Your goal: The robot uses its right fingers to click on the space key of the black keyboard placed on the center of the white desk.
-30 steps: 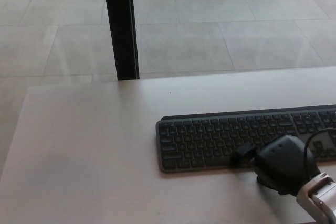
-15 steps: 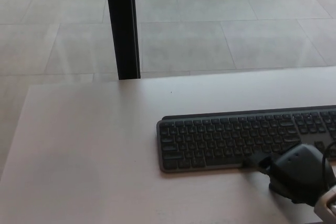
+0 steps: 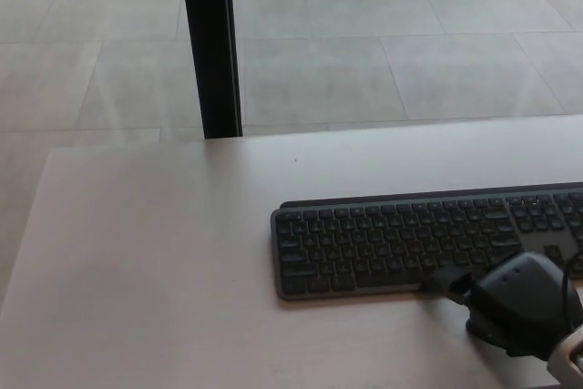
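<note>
Right black robot hand point(image 3: 521, 305): near-unchanged from half second ago; against second ago, drawn back toward tabletop's right near corner. One fingertip point(image 3: 444, 280) touches front edge of black flat keyboard point(image 3: 401, 239); fingers curled, holding nothing. Keyboard lies right of centre on white wooden desk point(image 3: 155, 261), unmoved. Beyond far edge: grey tiled floor point(image 3: 364, 34), black upright post point(image 3: 209, 43).

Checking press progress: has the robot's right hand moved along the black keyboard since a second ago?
Yes. The right hand shifted rightward and toward the desk's near edge, relative to the black keyboard.
</note>
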Robot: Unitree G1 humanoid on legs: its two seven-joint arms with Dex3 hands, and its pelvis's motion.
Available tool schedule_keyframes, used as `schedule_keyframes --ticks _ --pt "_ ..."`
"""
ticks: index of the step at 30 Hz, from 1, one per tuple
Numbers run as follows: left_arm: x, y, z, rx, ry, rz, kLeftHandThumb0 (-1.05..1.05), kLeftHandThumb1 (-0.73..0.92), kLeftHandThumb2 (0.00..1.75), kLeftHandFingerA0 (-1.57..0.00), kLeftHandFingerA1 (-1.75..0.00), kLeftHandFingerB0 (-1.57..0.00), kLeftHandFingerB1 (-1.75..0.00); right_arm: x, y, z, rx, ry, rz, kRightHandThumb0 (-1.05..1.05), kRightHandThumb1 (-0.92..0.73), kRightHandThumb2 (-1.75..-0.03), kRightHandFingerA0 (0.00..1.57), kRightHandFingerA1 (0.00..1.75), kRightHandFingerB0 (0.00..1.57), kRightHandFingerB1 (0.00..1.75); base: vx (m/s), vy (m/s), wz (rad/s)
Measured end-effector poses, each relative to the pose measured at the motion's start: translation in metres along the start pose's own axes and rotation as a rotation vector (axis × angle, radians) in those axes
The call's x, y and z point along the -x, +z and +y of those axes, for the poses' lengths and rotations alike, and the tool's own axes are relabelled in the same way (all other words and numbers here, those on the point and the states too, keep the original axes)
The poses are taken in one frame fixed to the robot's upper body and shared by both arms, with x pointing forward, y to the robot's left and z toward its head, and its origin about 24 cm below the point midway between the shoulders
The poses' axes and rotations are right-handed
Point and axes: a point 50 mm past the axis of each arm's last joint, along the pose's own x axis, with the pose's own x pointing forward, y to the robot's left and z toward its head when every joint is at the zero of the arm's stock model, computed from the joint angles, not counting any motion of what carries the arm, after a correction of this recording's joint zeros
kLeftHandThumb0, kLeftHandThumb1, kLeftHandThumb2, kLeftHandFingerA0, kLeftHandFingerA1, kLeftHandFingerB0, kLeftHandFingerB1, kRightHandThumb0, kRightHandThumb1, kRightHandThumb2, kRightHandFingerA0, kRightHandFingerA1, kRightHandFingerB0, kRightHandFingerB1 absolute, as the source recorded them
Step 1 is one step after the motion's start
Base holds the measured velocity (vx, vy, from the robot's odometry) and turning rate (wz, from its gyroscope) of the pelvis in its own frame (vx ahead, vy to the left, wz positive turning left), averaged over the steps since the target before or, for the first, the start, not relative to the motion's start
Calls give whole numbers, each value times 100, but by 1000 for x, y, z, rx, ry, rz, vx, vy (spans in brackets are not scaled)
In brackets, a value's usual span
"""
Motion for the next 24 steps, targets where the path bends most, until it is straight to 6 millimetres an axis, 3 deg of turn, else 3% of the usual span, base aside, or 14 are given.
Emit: schedule_keyframes --ticks 12,13,16,18,23,24 --pt "0 -2 2 -11 4 5 -48 60 58 -88 -82 -72 -61 -2 -1 -10 -106 -33 52 -28 -60 -63 85 150 68 50 0 0 0" --pt "0 -2 2 -12 4 5 -48 60 58 -87 -82 -72 -60 -3 -1 -14 -131 -46 61 -27 -59 -61 85 146 69 51 0 0 0" --pt "0 -2 2 -12 3 5 -48 61 57 -84 -78 -72 -60 -6 -3 -25 -182 -85 80 -21 -59 -57 79 166 69 49 0 0 0" --pt "0 -2 2 -12 3 6 -48 61 58 -84 -77 -70 -59 -8 -6 -37 -213 -127 94 -18 -56 -64 85 168 69 52 0 0 0" --pt "0 -2 2 -12 3 6 -48 61 58 -84 -76 -67 -59 -8 -18 -61 -274 -215 131 -8 -60 -58 87 171 66 49 0 0 0" --pt "0 -2 2 -13 4 6 -47 61 58 -83 -78 -69 -60 -8 -22 -67 -290 -238 144 -18 -57 -61 91 163 67 50 0 0 0"
